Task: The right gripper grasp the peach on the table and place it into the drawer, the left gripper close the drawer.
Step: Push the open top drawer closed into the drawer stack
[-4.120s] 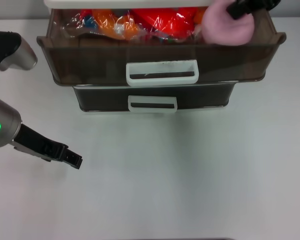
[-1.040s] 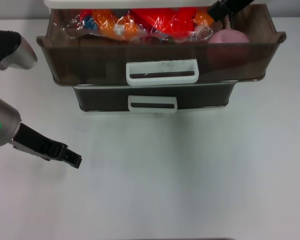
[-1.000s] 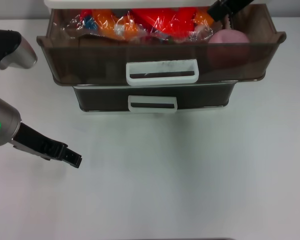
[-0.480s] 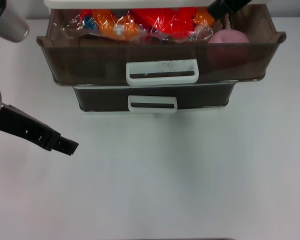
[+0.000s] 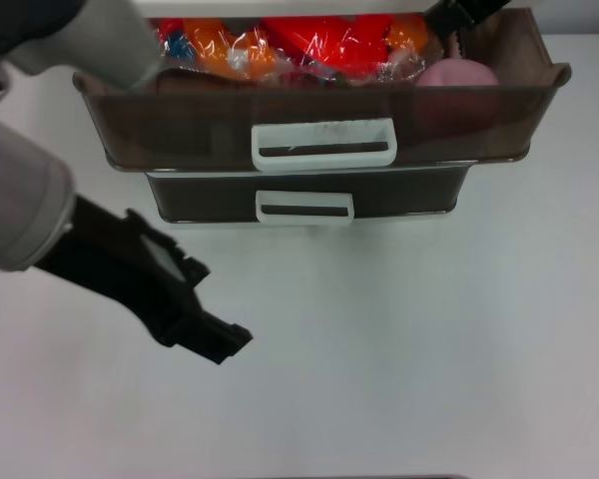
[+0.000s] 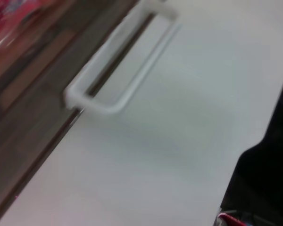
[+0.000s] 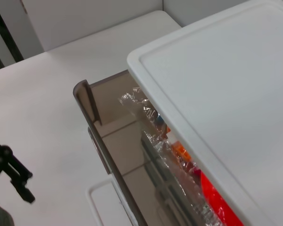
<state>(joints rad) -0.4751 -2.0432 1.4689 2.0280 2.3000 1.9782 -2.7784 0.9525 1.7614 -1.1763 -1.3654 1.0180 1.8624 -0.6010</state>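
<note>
The pale pink peach (image 5: 457,76) lies inside the open brown drawer (image 5: 180,120) at its right end, beside wrapped orange and red items (image 5: 299,45). The drawer's large white handle (image 5: 323,142) faces me. My right gripper (image 5: 453,22) hovers over the drawer's back right, just above the peach, open and holding nothing. On the white table (image 5: 429,329), my left gripper (image 5: 220,342) hangs in front of the drawers, left of centre, open and empty. The left wrist view shows a white loop handle (image 6: 118,70) on a brown drawer front. Far off in the right wrist view is the left gripper (image 7: 16,179).
A second brown drawer (image 5: 399,195) with a smaller white handle (image 5: 304,207) sits shut below the open one. A white cabinet top (image 7: 226,70) covers the drawers' back. The left arm's thick grey links (image 5: 20,200) fill the left side.
The left arm has swung in from the left edge, bringing its gripper right toward the table's centre. The peach and the right gripper have stayed put.
</note>
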